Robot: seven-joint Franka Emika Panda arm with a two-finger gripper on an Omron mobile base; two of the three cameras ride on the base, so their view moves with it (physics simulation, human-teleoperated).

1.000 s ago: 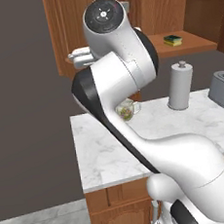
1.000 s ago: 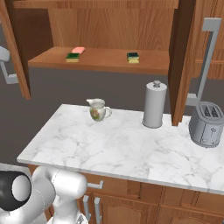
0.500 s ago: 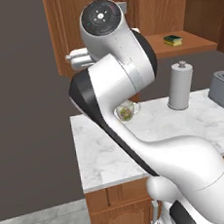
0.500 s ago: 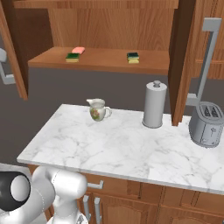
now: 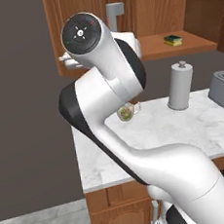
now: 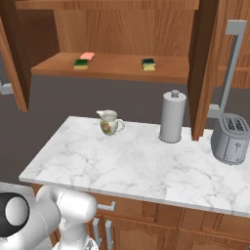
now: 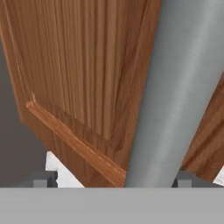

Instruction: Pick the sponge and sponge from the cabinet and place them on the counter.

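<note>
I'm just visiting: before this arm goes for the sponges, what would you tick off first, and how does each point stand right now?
1. Cabinet door swung open: ok.
2. Tool open, its tips either side of the grey bar handle, not clamping it: ok.
3. Tool backed clear of the handle: not ok.
4. Both sponges on the shelf, one at left by the pink block, one at right: ok.
5. Free marble on the counter between jug and toaster: ok.
</note>
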